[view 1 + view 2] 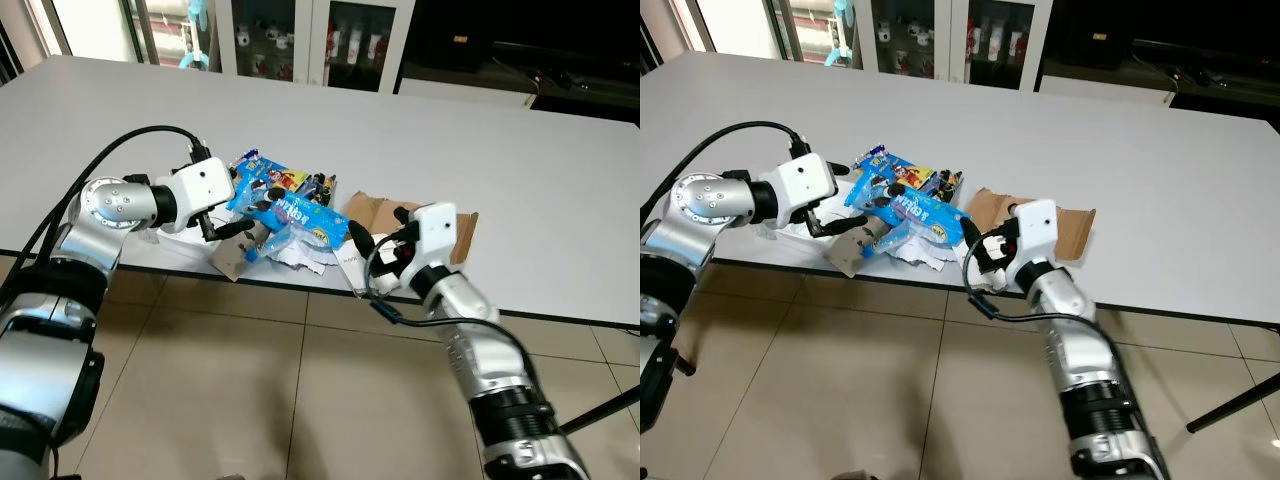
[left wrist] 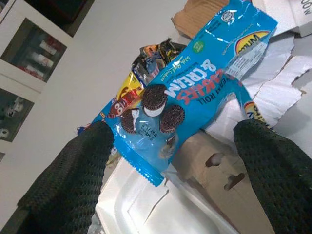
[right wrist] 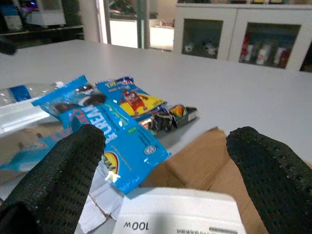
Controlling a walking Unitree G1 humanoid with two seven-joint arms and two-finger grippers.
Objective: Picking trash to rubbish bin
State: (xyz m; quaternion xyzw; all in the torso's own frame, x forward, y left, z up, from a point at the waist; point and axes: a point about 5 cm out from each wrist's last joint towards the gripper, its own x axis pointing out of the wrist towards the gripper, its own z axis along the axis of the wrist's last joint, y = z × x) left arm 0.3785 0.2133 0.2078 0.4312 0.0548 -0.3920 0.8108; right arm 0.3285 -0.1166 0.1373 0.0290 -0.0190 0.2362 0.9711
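Note:
A heap of trash lies by the front edge of the white table [image 1: 480, 140]. On top is a blue cookie wrapper [image 1: 290, 210], with a yellow-and-blue snack wrapper [image 1: 262, 172] and a dark wrapper [image 1: 322, 187] behind it. Torn white paper [image 1: 300, 258] and a small cardboard piece [image 1: 232, 258] lie under it, and brown cardboard [image 1: 378, 212] lies to the right. My left gripper [image 1: 225, 230] is open at the heap's left end; in its wrist view the blue wrapper [image 2: 195, 97] sits between the spread fingers [image 2: 73, 180]. My right gripper [image 1: 372, 243] is open at the right end, over the brown cardboard [image 3: 204, 165] and a printed white slip [image 3: 180, 214].
A white foam container [image 2: 141, 204] lies under the heap near the left gripper, and a plastic bottle [image 3: 19, 92] at its far left. Glass-door cabinets [image 1: 330, 40] stand behind the table. Tiled floor [image 1: 280, 400] is below, with a black table leg [image 1: 600, 410] at the right.

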